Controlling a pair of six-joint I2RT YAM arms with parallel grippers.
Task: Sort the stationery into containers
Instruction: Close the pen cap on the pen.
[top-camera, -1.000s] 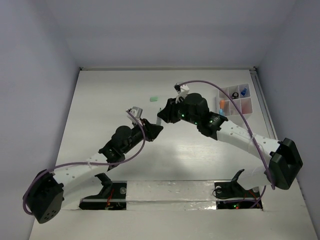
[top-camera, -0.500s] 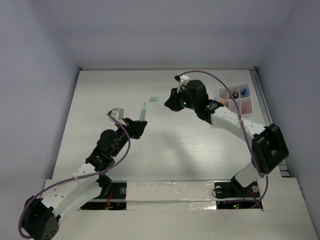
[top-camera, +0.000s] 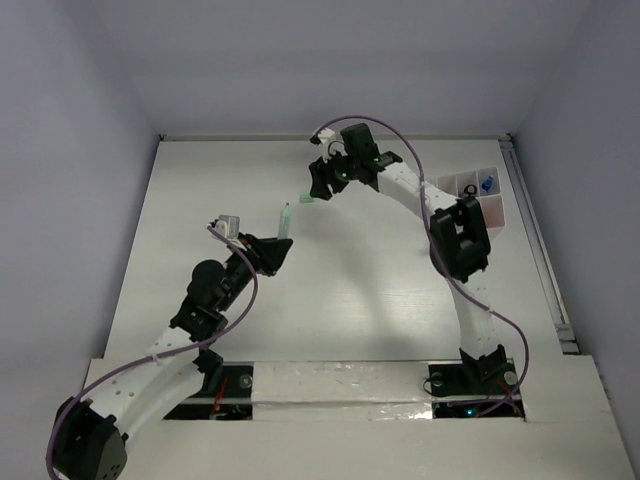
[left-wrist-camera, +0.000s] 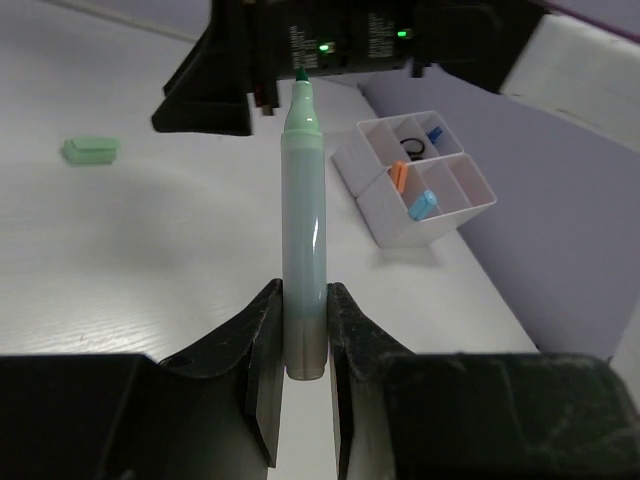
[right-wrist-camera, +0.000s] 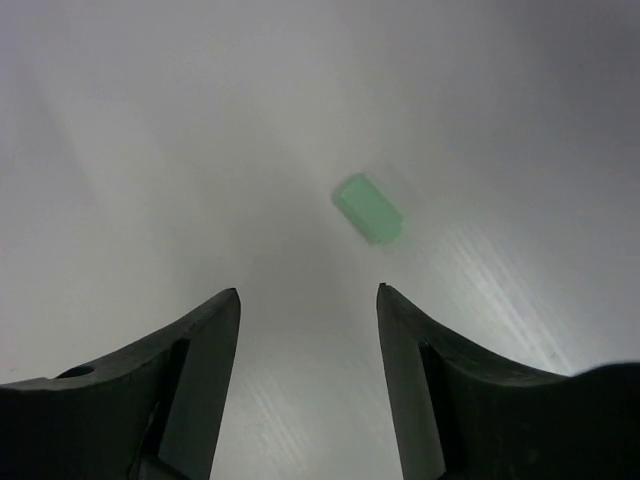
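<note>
A mint pen (left-wrist-camera: 303, 230) stands up between the fingers of my left gripper (left-wrist-camera: 305, 330), which is shut on its lower end. From above, the pen (top-camera: 285, 220) and left gripper (top-camera: 275, 245) are at mid-table. A green pen cap (right-wrist-camera: 368, 208) lies on the table just beyond my right gripper (right-wrist-camera: 308, 292), whose jaws stand open and empty. From above, the right gripper (top-camera: 315, 190) hangs right beside the cap (top-camera: 304, 199). The white divided tray (top-camera: 497, 212) sits at the far right.
In the left wrist view the tray (left-wrist-camera: 385, 205) holds an orange piece (left-wrist-camera: 398, 176), a blue block (left-wrist-camera: 422, 205), a black ring (left-wrist-camera: 413, 150) and a blue clip (left-wrist-camera: 433, 131). The right arm's black body (left-wrist-camera: 330, 40) looms behind the pen tip.
My right arm has come down toward the green cap, and its jaws have opened. My left gripper drew back left with the pen.
</note>
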